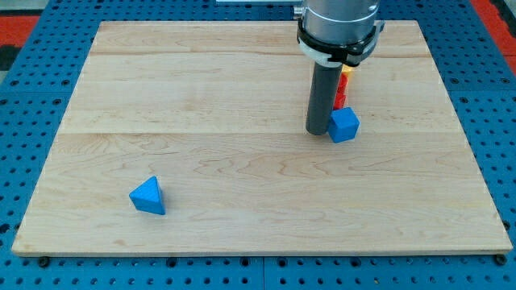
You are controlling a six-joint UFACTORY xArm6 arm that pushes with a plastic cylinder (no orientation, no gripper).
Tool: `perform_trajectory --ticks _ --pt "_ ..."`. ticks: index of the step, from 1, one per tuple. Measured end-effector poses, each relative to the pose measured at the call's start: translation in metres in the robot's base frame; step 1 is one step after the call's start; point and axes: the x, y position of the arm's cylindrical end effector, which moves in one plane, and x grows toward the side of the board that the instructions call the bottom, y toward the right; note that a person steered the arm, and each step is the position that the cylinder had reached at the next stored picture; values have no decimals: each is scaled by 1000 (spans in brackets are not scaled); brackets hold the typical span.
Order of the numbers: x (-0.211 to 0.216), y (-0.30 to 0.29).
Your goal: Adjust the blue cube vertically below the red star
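Note:
The blue cube [344, 125] lies right of the board's middle. My tip [317, 131] stands right against the cube's left side. Just above the cube a sliver of a red block [341, 97] shows beside the rod; its shape cannot be made out because the rod and arm cover most of it. A bit of a yellow block [347, 71] shows above that.
A blue triangular block [148, 196] lies near the board's lower left. The arm's grey body [337, 24] hides the blocks at the view's top. The wooden board [201, 97] sits on a blue perforated base.

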Motion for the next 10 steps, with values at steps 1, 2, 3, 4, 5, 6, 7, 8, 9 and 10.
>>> perform_trajectory --ticks 1,2,3,4,5,6,7,8,9,10 --pt "33 -26" --pt "79 -37" --pt "87 53" --pt "67 107" --pt "36 132" --pt "-1 114" --pt "-7 86" --pt "-3 51" --pt "-3 40" --pt "17 57"
